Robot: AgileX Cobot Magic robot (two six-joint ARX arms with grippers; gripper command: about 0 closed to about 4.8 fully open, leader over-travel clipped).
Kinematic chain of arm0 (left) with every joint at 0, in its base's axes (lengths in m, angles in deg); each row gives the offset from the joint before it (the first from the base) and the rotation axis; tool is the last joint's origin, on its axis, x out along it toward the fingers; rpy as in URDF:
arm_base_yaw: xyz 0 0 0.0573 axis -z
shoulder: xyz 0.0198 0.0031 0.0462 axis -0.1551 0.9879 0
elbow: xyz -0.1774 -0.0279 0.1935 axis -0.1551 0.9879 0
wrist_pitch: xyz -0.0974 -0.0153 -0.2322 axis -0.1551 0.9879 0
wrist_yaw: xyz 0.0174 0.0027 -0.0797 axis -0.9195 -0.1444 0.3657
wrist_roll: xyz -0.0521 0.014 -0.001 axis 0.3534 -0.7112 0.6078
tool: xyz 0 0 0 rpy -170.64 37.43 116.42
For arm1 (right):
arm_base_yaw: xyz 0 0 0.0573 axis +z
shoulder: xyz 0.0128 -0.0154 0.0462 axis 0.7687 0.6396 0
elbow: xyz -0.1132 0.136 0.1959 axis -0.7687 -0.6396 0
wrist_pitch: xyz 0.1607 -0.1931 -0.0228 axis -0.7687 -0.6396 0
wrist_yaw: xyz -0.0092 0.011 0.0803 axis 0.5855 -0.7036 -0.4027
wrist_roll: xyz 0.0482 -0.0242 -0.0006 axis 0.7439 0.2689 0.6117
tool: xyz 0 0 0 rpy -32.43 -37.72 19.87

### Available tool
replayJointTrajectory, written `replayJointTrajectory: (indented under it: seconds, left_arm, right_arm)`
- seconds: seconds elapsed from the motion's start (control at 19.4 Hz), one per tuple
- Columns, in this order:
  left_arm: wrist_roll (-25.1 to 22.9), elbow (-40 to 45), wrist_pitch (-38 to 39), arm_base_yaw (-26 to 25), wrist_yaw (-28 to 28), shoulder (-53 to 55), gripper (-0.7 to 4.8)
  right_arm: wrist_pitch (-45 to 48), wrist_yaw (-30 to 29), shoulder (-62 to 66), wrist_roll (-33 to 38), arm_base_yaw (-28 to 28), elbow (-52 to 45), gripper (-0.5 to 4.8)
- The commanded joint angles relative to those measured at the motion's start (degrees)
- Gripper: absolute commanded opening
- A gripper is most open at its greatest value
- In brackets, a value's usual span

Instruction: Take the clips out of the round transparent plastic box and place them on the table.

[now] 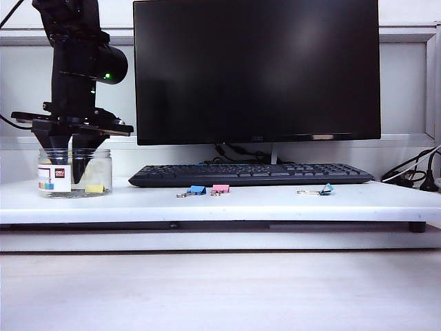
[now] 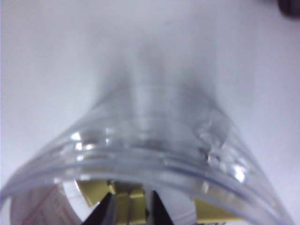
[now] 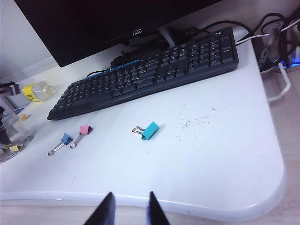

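Observation:
The round transparent plastic box (image 1: pixel 74 172) stands at the left end of the white table (image 1: pixel 275 203). My left gripper (image 1: pixel 72 160) reaches straight down into its mouth. In the left wrist view the box rim (image 2: pixel 154 154) arcs across, and below it my left gripper (image 2: pixel 131 201) is empty, with a yellow clip (image 2: pixel 129 206) on the box floor showing between its fingers. More yellow clips (image 1: pixel 94 188) lie on the box floor. My right gripper (image 3: pixel 129 199) hangs part open and empty over the table's near edge (image 3: pixel 140 199), far from the box (image 3: pixel 14 136).
A black keyboard (image 1: pixel 251 174) and monitor (image 1: pixel 256 69) stand behind. A blue clip (image 1: pixel 197 189), a pink clip (image 1: pixel 220 188) and a teal clip (image 1: pixel 326 189) lie in front of the keyboard. Cables (image 1: pixel 413 172) trail at the far right.

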Motion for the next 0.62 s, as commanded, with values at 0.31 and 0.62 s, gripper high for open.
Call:
replayJointTrajectory:
  seconds: [0.31,0.62]
  left_arm:
    - [-3.2,-0.2,0.1,0.1,0.2,0.1,1.11]
    - [-6.2,-0.2,0.2,0.1,0.2,0.1,1.11]
  right_arm:
    - [6.6,-15.1,-0.1,1.1,1.6,0.9,1.67]
    - [4.6,-19.6,18.2,1.8,2.2,15.0,2.46]
